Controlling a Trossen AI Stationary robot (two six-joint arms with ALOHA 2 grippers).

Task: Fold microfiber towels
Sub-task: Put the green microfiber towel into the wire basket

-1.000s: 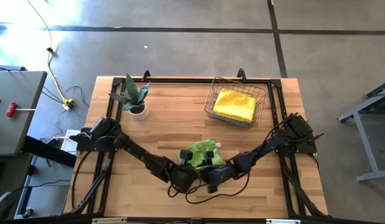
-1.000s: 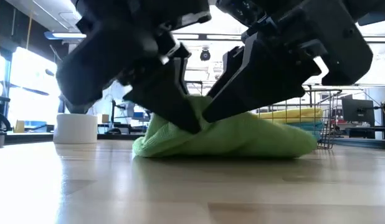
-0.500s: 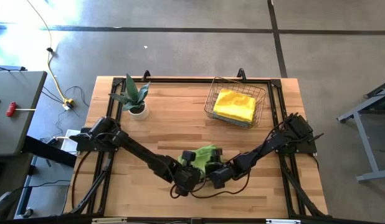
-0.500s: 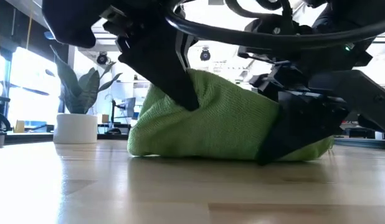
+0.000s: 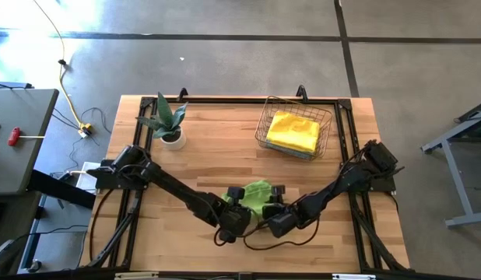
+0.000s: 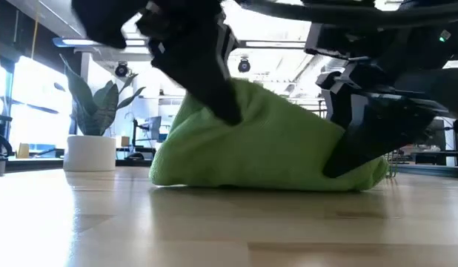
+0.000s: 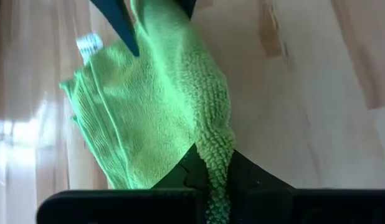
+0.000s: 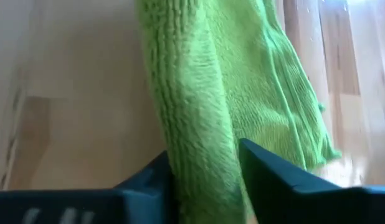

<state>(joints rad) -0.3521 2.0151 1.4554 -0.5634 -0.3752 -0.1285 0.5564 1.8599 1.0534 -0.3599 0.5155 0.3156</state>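
Observation:
A lime green microfiber towel (image 5: 256, 193) lies bunched near the middle of the table's front, its lower edge on the wood (image 6: 259, 182). My left gripper (image 7: 212, 167) is shut on a raised ridge of it, at the towel's left in the low view (image 6: 227, 111). My right gripper (image 8: 202, 167) closes round a thick fold at the towel's right end (image 6: 347, 159). A yellow towel (image 5: 293, 130) lies folded in the wire basket (image 5: 324, 124) at the far right. My left gripper pinches a narrow bunched ridge of the green towel (image 7: 214, 146) between its two fingers, slanting down from the near left. The ridge is pulled up; the rest of the towel slopes down onto the table. My right gripper has a thick rolled fold of the towel (image 8: 192, 134) between its two fingers (image 8: 270, 168), several layers, and the cloth fills the gap. It slants down from the near right, low over the table, and that end of the towel rests on the wood.
A small potted plant (image 5: 170, 124) stands at the far left. The wire basket sits at the far right with a teal cloth showing under the yellow one. Bare wood (image 5: 225, 152) lies between them and along the near edge. Cables loop under both arms.
My left gripper has risen, still shut, drawing the towel's left part up into a taller mound. My right gripper has slid from the towel's top toward the table's right, tipped lower, and now sits at the towel's right end, its fingers round a fold there.

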